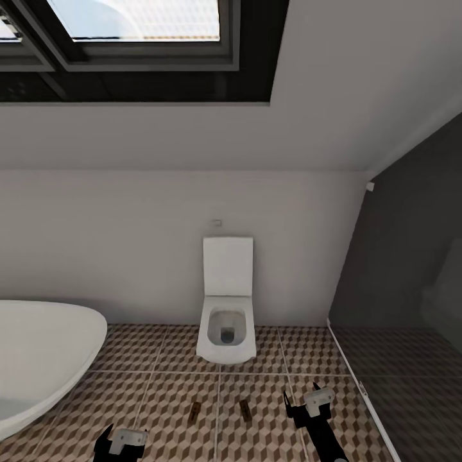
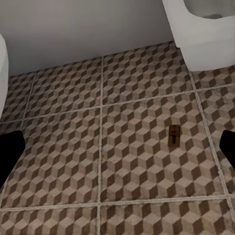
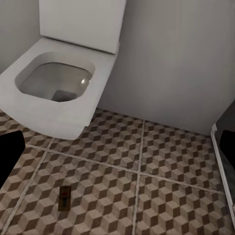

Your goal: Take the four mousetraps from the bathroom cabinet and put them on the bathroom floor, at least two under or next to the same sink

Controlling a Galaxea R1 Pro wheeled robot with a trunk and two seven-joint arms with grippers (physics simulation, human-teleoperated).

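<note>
Two mousetraps (image 1: 194, 410) (image 1: 246, 410) lie flat on the bathroom floor (image 1: 160, 410), side by side in front of the toilet. My left gripper (image 1: 122, 443) hovers low at the near left, open and empty. The left wrist view has its dark fingertips (image 2: 10, 156) at the frame edges and one mousetrap (image 2: 174, 135) on the tiles (image 2: 63, 147) ahead. My right gripper (image 1: 301, 398) is also open and empty, just right of the traps. A mousetrap (image 3: 64, 198) lies on the floor (image 3: 171, 196) in the right wrist view. The sink and the cabinet are out of view.
A white toilet (image 1: 226, 321) stands against the back wall, lid up, also seen close in both wrist views (image 2: 200, 29) (image 3: 54, 83). A white oval bathtub (image 1: 38, 359) fills the left. A dark glass shower partition (image 1: 398, 289) closes off the right.
</note>
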